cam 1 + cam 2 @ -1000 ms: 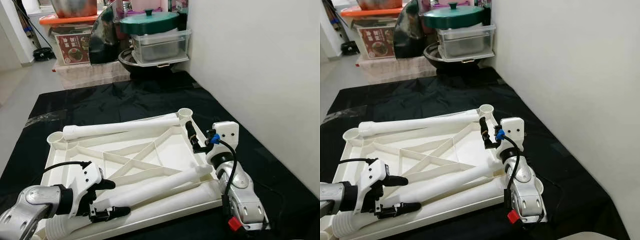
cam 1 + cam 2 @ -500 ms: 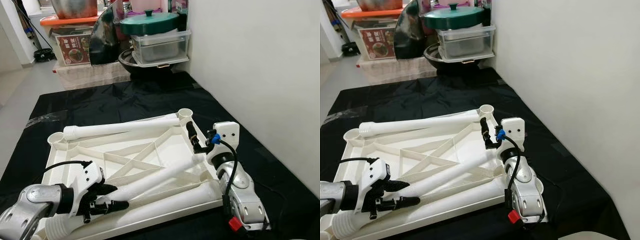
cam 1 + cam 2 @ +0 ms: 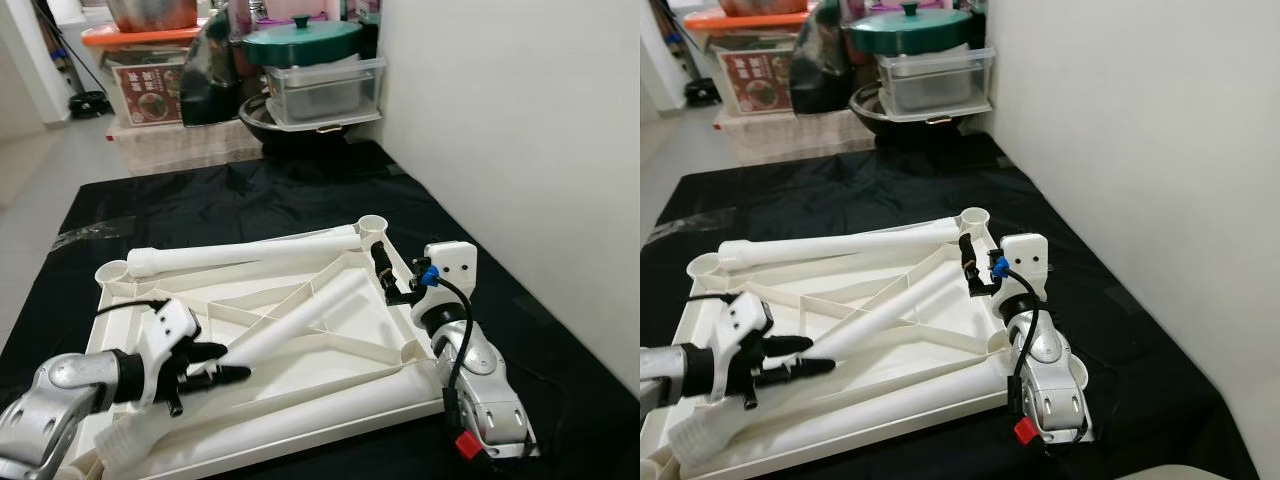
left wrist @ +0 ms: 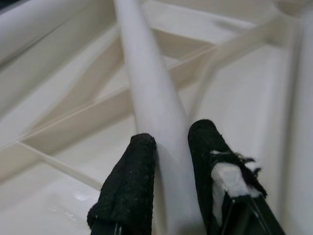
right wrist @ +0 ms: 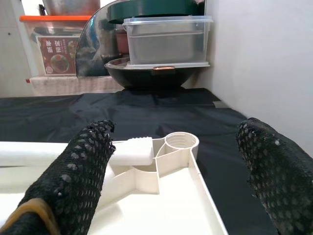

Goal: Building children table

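Left gripper (image 3: 222,362), jaws clamped on a white table leg (image 3: 300,318), holds it across the upturned tabletop (image 3: 375,338); right gripper (image 3: 385,276), jaws apart, hovers above its rim

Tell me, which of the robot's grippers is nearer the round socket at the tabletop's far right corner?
Right. The right gripper hovers open just short of the corner socket. The left gripper is across the upturned tabletop, shut on a loose table leg.

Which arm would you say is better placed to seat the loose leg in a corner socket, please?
Left. The left gripper is shut on the loose leg, while the right gripper hovers open above the tabletop's rim.
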Controlling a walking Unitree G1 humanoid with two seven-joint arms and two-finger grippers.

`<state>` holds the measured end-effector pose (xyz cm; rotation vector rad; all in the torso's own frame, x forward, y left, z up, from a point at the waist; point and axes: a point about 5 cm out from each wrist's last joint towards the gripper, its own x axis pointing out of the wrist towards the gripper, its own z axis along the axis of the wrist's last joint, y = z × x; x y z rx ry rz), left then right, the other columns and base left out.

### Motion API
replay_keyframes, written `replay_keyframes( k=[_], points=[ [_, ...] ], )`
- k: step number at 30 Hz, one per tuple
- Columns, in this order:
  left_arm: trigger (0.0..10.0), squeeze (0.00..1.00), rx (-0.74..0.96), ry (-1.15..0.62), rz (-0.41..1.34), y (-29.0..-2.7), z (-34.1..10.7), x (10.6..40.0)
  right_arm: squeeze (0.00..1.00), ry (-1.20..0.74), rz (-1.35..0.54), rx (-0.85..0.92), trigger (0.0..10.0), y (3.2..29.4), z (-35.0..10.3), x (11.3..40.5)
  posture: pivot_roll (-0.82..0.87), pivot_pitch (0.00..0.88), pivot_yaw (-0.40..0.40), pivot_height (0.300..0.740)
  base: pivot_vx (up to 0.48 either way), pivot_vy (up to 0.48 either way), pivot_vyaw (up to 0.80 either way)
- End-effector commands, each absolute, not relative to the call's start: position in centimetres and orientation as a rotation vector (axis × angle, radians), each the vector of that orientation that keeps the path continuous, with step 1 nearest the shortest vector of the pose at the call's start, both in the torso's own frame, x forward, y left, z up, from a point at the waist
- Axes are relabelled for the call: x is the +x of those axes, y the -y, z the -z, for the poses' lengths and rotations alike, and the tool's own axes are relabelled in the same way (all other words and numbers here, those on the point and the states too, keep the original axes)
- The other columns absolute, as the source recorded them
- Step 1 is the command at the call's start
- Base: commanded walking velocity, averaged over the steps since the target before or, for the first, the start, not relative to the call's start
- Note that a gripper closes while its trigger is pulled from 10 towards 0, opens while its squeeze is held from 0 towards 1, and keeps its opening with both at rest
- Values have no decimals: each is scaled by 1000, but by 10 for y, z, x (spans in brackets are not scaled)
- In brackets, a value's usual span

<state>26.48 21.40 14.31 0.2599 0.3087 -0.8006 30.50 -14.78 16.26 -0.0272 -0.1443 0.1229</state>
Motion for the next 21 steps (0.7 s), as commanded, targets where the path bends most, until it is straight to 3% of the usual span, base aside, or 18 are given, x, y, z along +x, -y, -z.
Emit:
replay_keyframes(
  k=[1, 2, 3, 5, 8, 18, 19, 21],
  points=[
    [7294, 0, 233, -269, 728, -219, -147, 272, 0, 141, -121, 36, 10000, 147, -166, 308, -1, 0, -20, 740, 0, 0, 0],
    [7294, 0, 233, -269, 728, -219, -147, 272, 0, 141, -121, 36, 10000, 147, -166, 308, -1, 0, -20, 740, 0, 0, 0],
    [10000, 0, 223, -224, 710, -218, -153, 275, 0, 148, -109, 123, 10000, 149, -171, 311, -2, 0, -18, 740, 0, 0, 0],
    [10000, 0, 223, -224, 710, -218, -153, 275, 0, 148, -109, 123, 10000, 149, -171, 311, -2, 0, -18, 740, 0, 0, 0],
    [10000, 0, 201, -176, 691, -214, -160, 278, 0, 132, -88, 336, 10000, 158, -177, 319, 0, 0, -22, 740, 0, 0, 0],
    [10000, 0, 190, -209, 690, -213, -154, 275, 0, 102, -79, 391, 10000, 160, -174, 320, 3, 0, -22, 740, 0, 0, 0],
    [10000, 1000, 190, -210, 723, -210, -154, 273, 0, 95, -76, 394, 10000, 159, -172, 320, 3, 0, -21, 740, 0, 0, 0],
    [10000, 1000, 192, -207, 742, -209, -155, 272, 0, 89, -75, 396, 10000, 159, -171, 320, 3, 0, -21, 740, 0, 0, 0]
  ],
)
